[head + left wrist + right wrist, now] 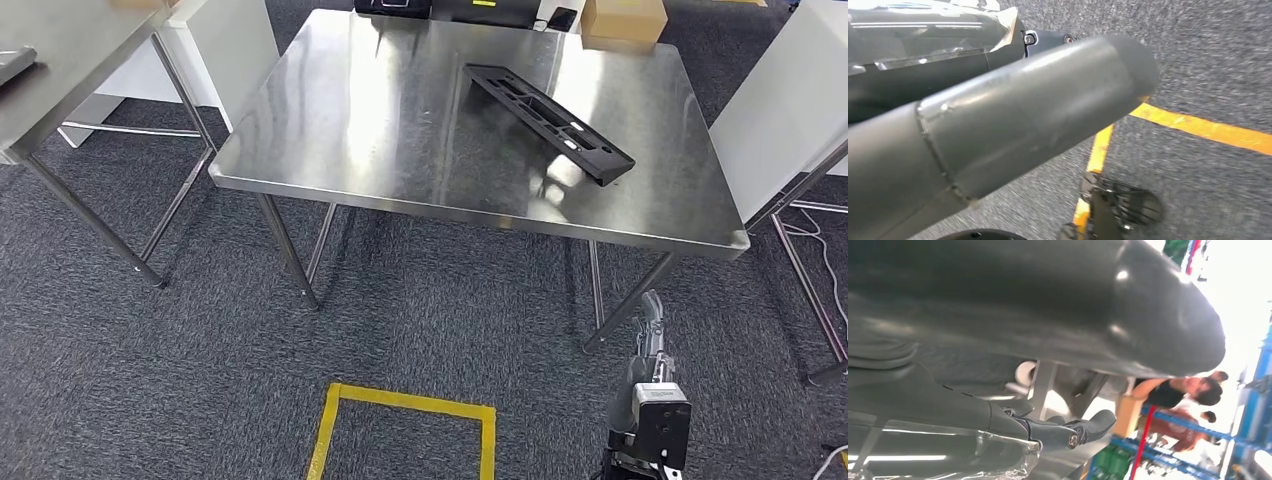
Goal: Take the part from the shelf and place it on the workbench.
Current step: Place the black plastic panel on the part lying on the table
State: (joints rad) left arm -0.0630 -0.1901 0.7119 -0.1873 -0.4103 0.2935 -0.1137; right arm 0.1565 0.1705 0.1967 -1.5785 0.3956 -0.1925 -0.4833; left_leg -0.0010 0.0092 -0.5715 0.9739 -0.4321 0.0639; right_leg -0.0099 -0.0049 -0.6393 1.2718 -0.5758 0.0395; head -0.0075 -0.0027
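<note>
The right robot hand (652,322) hangs low beside the robot, over grey carpet, fingers loosely extended and holding nothing. Whether the left robot hand (998,130) holds anything cannot be told. The black part (548,121) lies flat on the steel table (350,150), apparently already delivered.

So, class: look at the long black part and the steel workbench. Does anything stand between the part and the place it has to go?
Nothing visible does. The black part already lies flat on the workbench, towards its right side. The right robot hand hangs below the table edge, apart from the part and holding nothing.
</note>
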